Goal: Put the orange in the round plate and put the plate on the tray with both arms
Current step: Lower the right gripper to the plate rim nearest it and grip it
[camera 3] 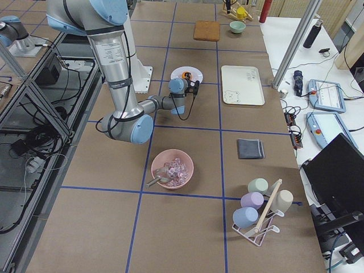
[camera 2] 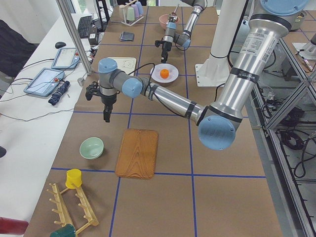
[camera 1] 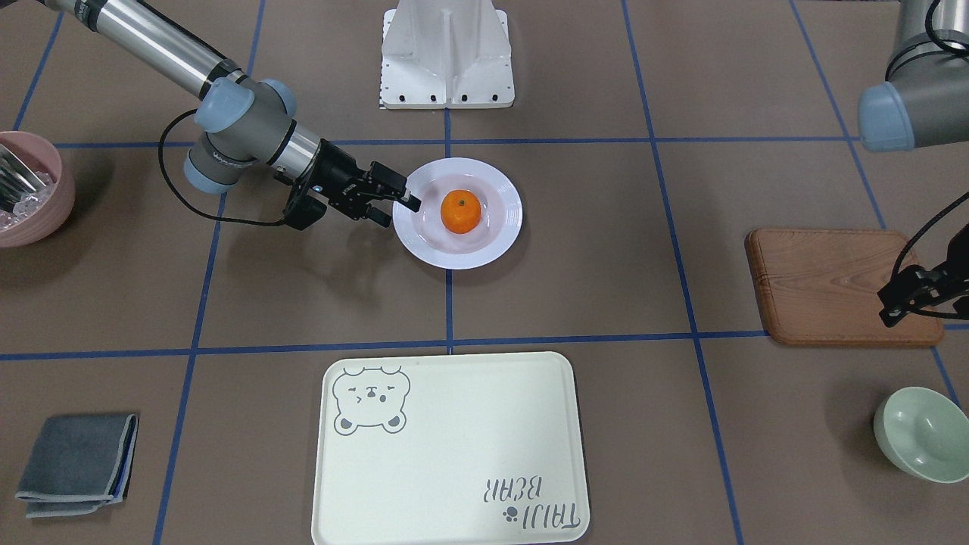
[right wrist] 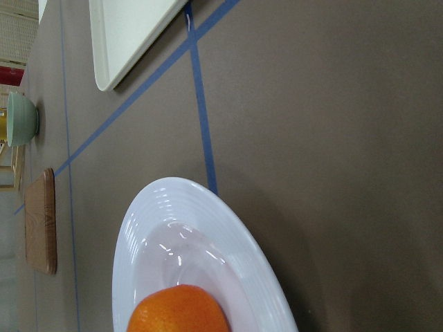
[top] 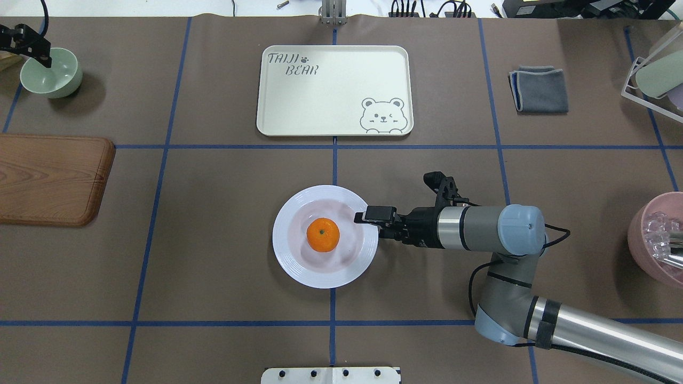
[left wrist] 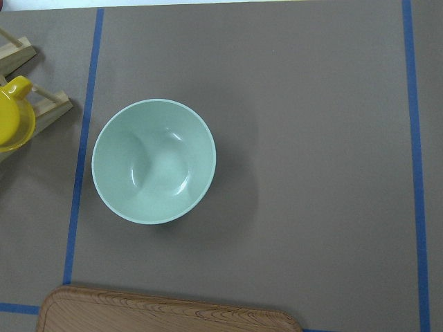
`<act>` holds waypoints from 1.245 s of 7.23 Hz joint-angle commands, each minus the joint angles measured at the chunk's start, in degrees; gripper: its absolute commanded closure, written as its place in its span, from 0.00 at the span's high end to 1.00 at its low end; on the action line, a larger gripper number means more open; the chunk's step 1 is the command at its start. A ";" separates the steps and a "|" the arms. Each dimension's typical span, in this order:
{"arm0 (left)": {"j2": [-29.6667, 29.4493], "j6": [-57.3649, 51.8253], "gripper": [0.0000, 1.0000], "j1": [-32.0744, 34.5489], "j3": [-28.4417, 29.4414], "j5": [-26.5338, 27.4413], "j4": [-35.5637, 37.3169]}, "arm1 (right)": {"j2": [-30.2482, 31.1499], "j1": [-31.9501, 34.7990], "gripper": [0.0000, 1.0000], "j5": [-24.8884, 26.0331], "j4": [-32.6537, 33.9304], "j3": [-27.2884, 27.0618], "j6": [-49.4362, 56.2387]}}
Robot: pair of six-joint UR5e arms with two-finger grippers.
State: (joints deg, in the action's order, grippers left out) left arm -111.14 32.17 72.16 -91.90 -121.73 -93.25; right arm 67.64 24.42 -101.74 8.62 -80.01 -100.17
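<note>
Right fingers (top: pixel 373 215) at the rim of the round plate (top: pixel 291 266), wide open, not clamped on it; orange (top: pixel 323 234) just past the tips, mid-plate; tray (top: pixel 333 90) well beyond. Left fingers (camera 1: pixel 892 312) above the bench (camera 1: pixel 606 288), spacing unclear.

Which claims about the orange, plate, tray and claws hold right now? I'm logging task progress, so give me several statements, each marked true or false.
1. The orange lies in the round plate. True.
2. The round plate rests on the tray. False: it sits on the table, apart from the tray.
3. The right claw is at the plate's rim. True.
4. The left claw is at the plate as well. False: it hangs far off, near the green bowl and wooden board.
5. The tray holds nothing. True.
</note>
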 commanded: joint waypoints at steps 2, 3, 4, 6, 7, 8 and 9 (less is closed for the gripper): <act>0.13 0.00 0.98 0.00 0.40 0.00 0.00 | -0.66 -0.60 1.00 0.58 0.00 0.21 -0.11; 0.13 0.00 0.98 0.00 0.41 0.00 0.00 | -0.67 -0.86 1.00 0.67 0.00 0.21 -0.20; 0.13 0.00 0.98 0.00 0.41 0.00 0.00 | -0.67 -1.21 1.00 1.02 0.08 0.29 -0.37; 0.31 0.00 0.98 0.00 0.41 0.00 -0.26 | -1.71 -1.92 1.00 2.25 0.17 0.55 -0.46; 0.40 0.00 0.98 0.00 0.49 0.00 -0.35 | -2.42 -2.09 1.00 2.25 0.52 0.82 -1.42; 0.48 0.00 0.98 0.00 0.58 0.00 -0.35 | -2.68 -2.53 1.00 2.77 0.87 1.17 -1.43; 0.48 0.00 0.98 0.00 0.58 0.00 -0.35 | -2.69 -2.80 1.00 3.04 0.88 1.69 -1.43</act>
State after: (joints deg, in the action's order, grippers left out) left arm -110.71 32.17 72.16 -91.36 -121.73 -93.59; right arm 65.17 22.02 -99.11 9.33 -78.89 -101.48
